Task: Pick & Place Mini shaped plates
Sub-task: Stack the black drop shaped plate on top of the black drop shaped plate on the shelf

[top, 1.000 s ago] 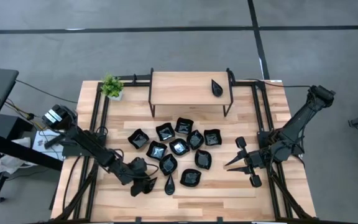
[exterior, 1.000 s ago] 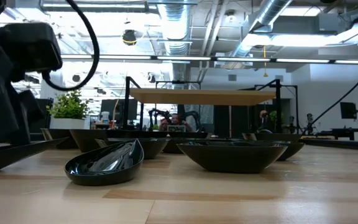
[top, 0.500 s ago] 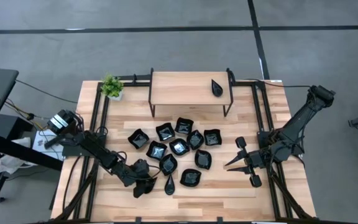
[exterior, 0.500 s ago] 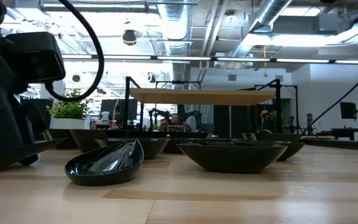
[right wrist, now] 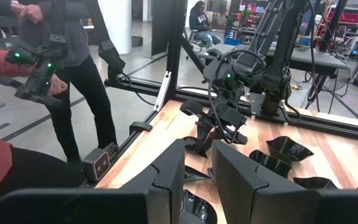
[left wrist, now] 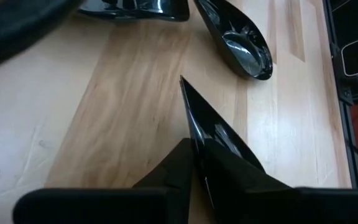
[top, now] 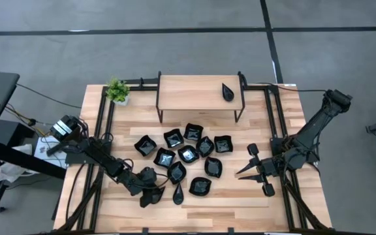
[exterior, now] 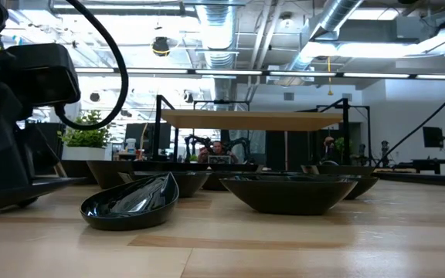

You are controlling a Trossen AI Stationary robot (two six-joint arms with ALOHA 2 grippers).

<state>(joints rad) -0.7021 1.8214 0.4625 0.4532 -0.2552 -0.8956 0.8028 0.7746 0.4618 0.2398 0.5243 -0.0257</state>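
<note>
The wooden table [top: 240, 196] carries a cluster of mini shaped plates [top: 188, 155], which lies just beyond and to the inner side of the left gripper [top: 150, 196] and well apart from the right gripper [top: 256, 171]. One more small dark plate [top: 227, 91] sits on the raised wooden shelf [top: 198, 93] at the far edge, far from both tools, with a small green potted plant [top: 117, 91] beside the shelf's left end.

The left gripper is low at the near-left part of the table, and its fingers [left wrist: 229, 171] are clenched on the rim of a black plate [left wrist: 204, 124] that juts out ahead of them (the wrist view shows the thin edge pinched between the dark pads). A teardrop plate [top: 178, 194] lies just beside that gripper, toward the table's middle, apart from it.

The right gripper rests near the right edge, fingers parted and holding nothing.

Half a second ago the left gripper was already at this spot; a second ago it sat slightly farther out, with its fingers wider.
</note>
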